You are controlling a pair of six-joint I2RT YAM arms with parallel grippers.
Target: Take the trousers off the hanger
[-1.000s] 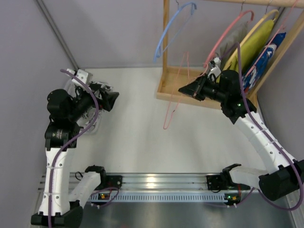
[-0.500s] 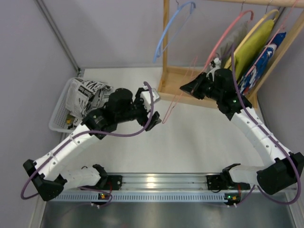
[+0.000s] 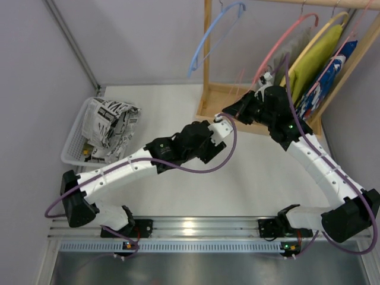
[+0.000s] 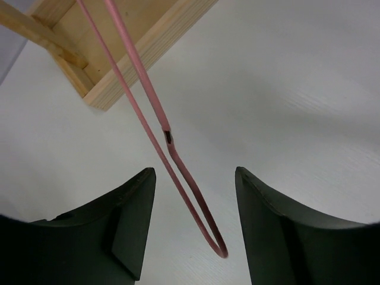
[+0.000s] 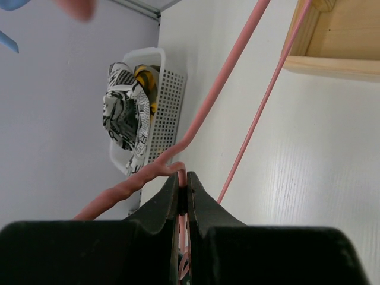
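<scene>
**Operator:** What do the tools have hold of?

**Inspector:** Your left gripper [image 4: 193, 175] stands part open with nothing in it; the lower loop of the hanger [image 4: 141, 74] hangs between its jaws, touching neither. Your right gripper [image 5: 183, 184] is pinched tight on the same wire higher up.

**Operator:** And the trousers?

**Inspector:** The trousers [image 3: 110, 122] are off the hanger; they lie bundled in the white basket [image 3: 74, 145] at the table's left side, well apart from both arms. I judge the task as good as done.

**Operator:** What could go wrong?

**Inspector:** If you shut the left on that loop while the right holds, any disagreement between the arms could bend the thin wire or jerk it from the pinch; a freed hanger would likely swing into the wooden rack [image 3: 207, 59] just beside it. The top view shows the wire too faintly to say where its hook sits.

**Operator:** Surroundings?

**Inspector:** A plain white table [image 3: 255, 172]; pale grey walls [image 3: 148, 41] close in at left and rear; the rack carries a blue hanger [image 3: 217, 29], a salmon hanger [image 3: 285, 41] and olive-yellow clothing [image 3: 314, 56].
</scene>
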